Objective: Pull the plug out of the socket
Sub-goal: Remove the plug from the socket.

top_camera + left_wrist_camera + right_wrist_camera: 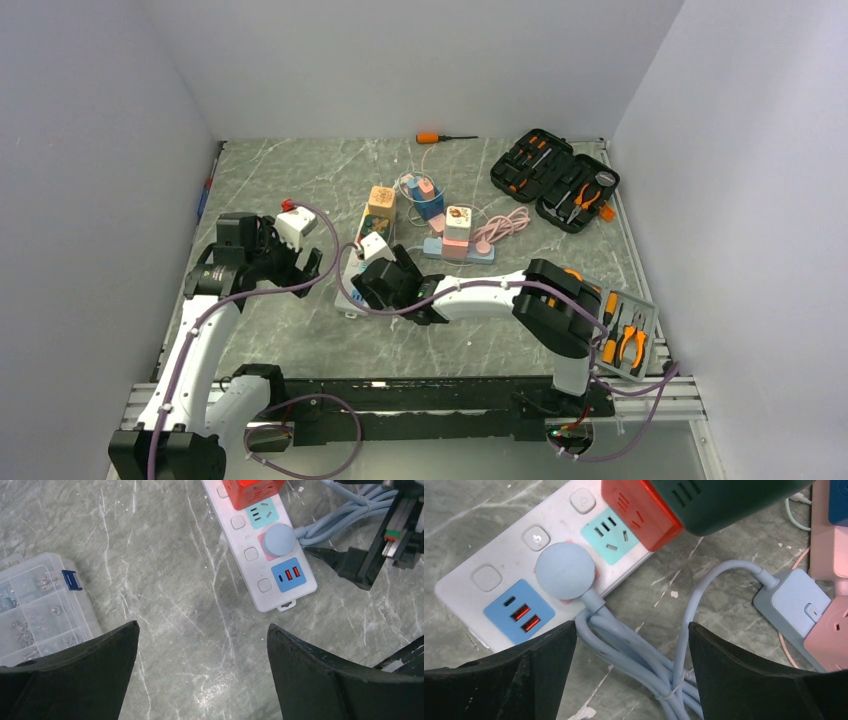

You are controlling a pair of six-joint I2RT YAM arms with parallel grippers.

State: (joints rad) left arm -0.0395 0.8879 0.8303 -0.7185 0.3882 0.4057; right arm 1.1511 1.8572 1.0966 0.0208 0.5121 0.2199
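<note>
A round light-blue plug [565,570] sits in a socket of the white power strip [504,555], next to its blue USB panel. It also shows in the left wrist view [279,540] on the strip [250,535]. Its light-blue cable [639,655] lies bundled beside the strip. My right gripper [631,625] is open and empty, its jaws straddling the cable bundle just short of the plug. My left gripper [203,625] is open and empty above bare table near the strip's end. In the top view the right gripper [385,283] covers part of the strip; the left gripper [285,262] is to its left.
A red cube adapter [639,510] is plugged in further along the strip. A pink and blue strip [829,620] lies to the right. A clear screw box [40,610] is left of the left gripper. Tool kits [555,180] [625,325] and a screwdriver [440,137] lie around.
</note>
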